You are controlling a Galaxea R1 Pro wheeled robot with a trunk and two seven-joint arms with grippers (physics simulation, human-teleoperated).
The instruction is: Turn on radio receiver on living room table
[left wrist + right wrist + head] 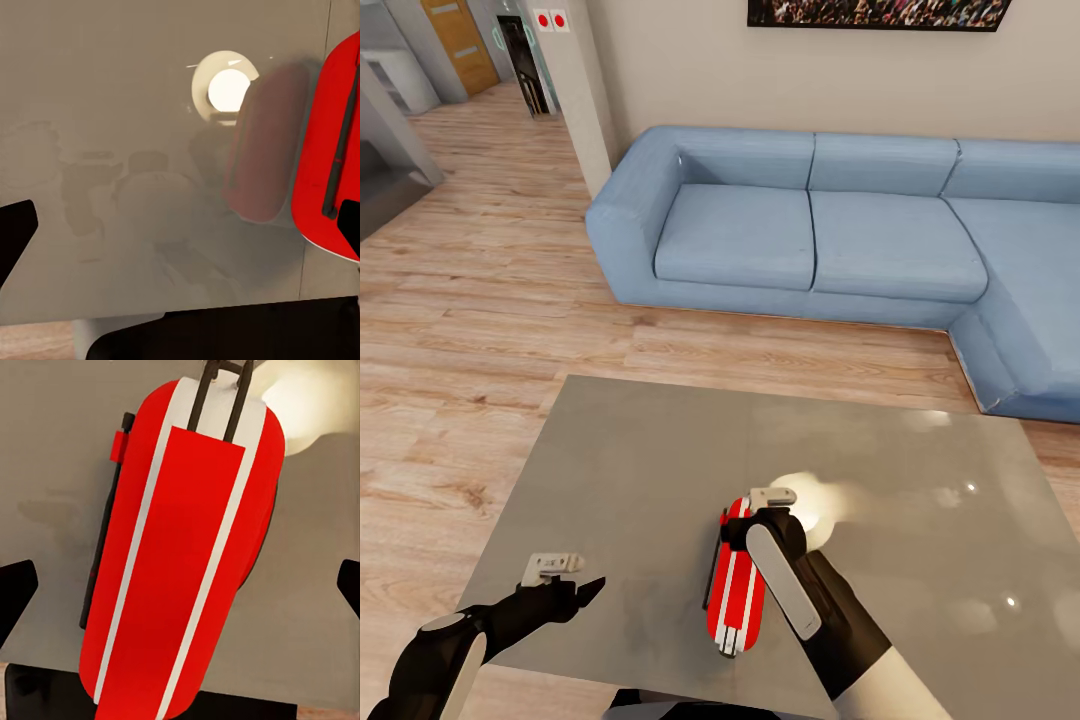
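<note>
The red radio receiver (735, 585) lies on the glossy grey table (660, 450), near its front edge, one white-striped narrow edge facing up. My right gripper (760, 530) hovers directly over it, open, and I cannot tell whether it touches. In the right wrist view the radio receiver (187, 555) runs lengthwise between the two dark fingertips (15, 592), its wire handle at the far end. My left gripper (582, 592) hangs open over the table's front left part, holding nothing. In the left wrist view the radio receiver (330, 150) sits at one side, mirrored in the table (112, 112).
A blue L-shaped sofa (810, 230) stands beyond the table and wraps around at the right. A framed crowd picture (875, 12) hangs above it. Light wood floor (480, 320) spreads to the left, with a white pillar (575, 90) at the back.
</note>
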